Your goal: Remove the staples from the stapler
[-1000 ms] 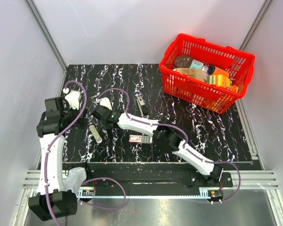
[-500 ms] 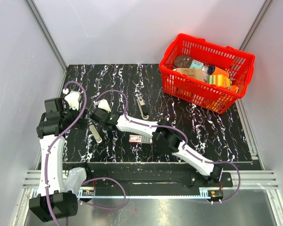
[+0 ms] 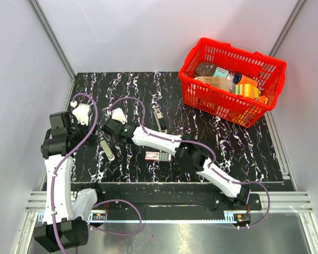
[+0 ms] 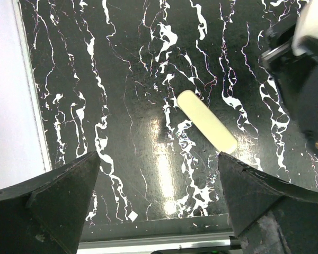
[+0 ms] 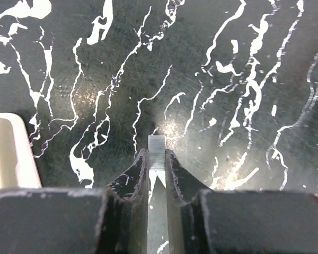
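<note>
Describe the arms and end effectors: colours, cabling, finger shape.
Both arms are alike: the left arm and right arm have white links with black joint housings. A purple cable loops along each. The left end effector and right end effector carry matte black, rough-textured fingers tapering to wedge tips. No markings legible.

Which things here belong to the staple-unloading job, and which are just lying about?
Job: staple strip pinched in the right claw; cream stapler piece; metal stapler piece.
Lying about: red basket of groceries; small red box.
</note>
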Robot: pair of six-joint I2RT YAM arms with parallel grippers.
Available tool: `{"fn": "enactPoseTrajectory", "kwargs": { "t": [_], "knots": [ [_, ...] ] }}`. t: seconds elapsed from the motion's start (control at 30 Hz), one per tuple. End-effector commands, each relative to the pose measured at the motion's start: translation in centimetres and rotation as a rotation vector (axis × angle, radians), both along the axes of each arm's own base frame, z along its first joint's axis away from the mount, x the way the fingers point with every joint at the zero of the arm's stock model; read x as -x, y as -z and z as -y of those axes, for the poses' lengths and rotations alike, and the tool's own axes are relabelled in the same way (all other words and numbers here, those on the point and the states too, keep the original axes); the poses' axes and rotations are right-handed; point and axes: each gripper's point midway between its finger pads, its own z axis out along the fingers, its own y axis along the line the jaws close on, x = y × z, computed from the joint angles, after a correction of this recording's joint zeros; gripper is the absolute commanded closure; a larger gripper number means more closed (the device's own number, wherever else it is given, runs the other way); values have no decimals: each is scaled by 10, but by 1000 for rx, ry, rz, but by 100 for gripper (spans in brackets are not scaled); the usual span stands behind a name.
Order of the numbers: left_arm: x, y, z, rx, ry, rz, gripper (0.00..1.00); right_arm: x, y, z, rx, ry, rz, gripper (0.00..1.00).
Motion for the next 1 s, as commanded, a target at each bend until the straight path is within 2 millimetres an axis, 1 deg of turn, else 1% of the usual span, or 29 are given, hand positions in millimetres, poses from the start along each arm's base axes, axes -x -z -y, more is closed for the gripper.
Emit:
{"fn": "enactPoseTrajectory", "kwargs": {
  "t": [0.0,0.1,0.13,0.2,0.3,0.33,0.37,0.43,0.47,0.53,0.67,0.8,0.97],
  "knots": [
    [0,-7,-6,-32,-11,28,1,-1,-92,13,-148,85,32,96],
    [1,-5,-6,-38,-7,21,1,8,-103,21,-189,97,-13,97],
    [2,-6,-6,-41,-5,26,1,10,-108,25,-201,101,-24,98],
    [4,-4,-7,-47,-3,21,1,17,-111,37,-210,113,-52,98],
    [6,-4,-6,-54,5,24,1,29,-116,57,-239,131,-88,98],
    [7,-4,-6,-57,12,26,1,37,-116,68,-254,140,-102,98],
    [7,-6,-5,-59,16,34,1,40,-117,76,-271,153,-112,98],
    [8,-7,-4,-57,23,39,1,52,-112,96,-285,183,-138,98],
    [9,-6,-3,-54,30,35,1,57,-113,105,-294,197,-142,98],
    [9,-6,-2,-48,34,35,1,68,-109,124,-312,250,-165,98],
    [9,-7,0,-44,42,35,1,87,-95,155,-318,324,-209,98],
    [10,-7,1,-46,47,38,1,98,-82,173,-309,383,-238,100],
    [11,-6,1,-47,52,36,1,102,-71,182,-278,405,-230,100]
  ]
}}
